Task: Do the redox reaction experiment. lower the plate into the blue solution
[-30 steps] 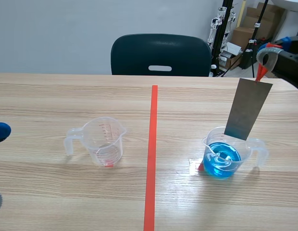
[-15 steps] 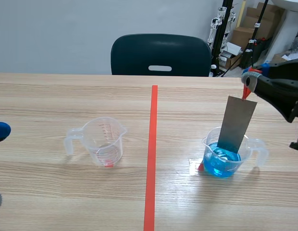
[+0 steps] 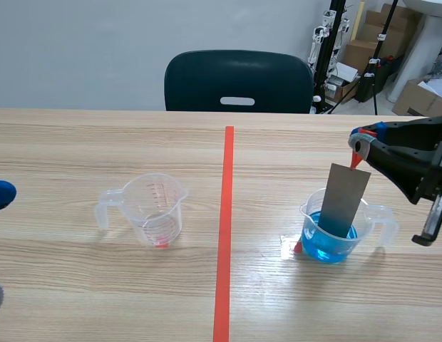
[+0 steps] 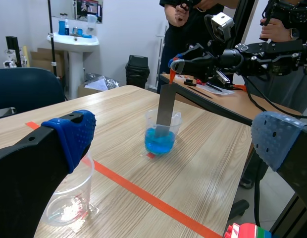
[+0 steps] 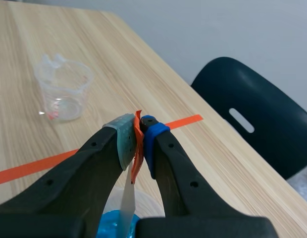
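**Plate dips into the blue solution, hanging from a thin tab**

The right tool (image 3: 359, 140) is pinched on a small orange tab (image 5: 137, 145) at the top edge of the metal plate (image 3: 343, 198). It does not hold the metal itself. The plate hangs tilted, its top leaning towards the right arm. Its lower end is inside the clear measuring cup (image 3: 378, 217) and appears to sit in the blue solution (image 3: 326, 246). About half of the plate stands above the rim. The left tool (image 4: 176, 138) is spread wide and holds nothing, well apart from this cup. It is near the empty measuring cup (image 3: 153, 206) on the other side of the worktop (image 3: 78, 142).

The weak point, as I judge it, is the tab. It is a narrow, flexible hold, so the plate may swing or twist as it goes down, or slide out from between the pads and drop. A dropped plate would splash the solution. Because of the tilt, the plate's edge could also press on the near rim. The cup looks light and plastic, so a sideways push could slide it or tip it over. A slow, straight descent would lessen both risks.
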Motion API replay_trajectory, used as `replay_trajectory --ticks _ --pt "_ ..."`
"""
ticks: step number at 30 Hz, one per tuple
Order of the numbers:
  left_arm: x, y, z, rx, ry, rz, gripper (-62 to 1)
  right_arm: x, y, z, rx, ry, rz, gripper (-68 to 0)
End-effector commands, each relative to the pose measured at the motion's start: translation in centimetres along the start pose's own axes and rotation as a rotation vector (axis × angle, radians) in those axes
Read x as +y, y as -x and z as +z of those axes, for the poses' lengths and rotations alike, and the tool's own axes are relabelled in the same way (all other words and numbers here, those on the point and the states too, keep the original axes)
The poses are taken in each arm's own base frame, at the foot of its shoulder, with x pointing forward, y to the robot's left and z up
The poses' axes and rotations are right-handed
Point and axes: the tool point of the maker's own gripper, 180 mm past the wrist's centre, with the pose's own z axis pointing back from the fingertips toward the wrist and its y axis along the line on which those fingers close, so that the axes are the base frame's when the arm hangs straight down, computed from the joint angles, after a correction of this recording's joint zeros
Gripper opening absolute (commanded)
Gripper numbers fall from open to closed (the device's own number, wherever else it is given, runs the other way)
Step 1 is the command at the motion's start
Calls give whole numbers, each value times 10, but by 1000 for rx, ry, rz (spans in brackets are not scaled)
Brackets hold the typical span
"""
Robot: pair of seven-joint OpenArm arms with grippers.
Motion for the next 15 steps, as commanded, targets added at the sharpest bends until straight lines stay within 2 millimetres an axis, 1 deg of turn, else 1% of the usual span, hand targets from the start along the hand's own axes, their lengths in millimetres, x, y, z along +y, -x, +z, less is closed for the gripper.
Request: replay_trajectory --ticks 1,4,9,15 --pt "0 -7 -2 -23 7 -2 14 -7 -8 -2 -32 8 21 -671" --pt "0 -7 -2 -23 7 -2 14 -9 -4 -1 -33 26 25 -671" --pt "0 -7 -2 -23 7 -2 14 -7 3 0 -27 31 14 -671" --pt "0 -7 -2 -22 7 -3 14 -9 7 1 -44 54 18 -672"
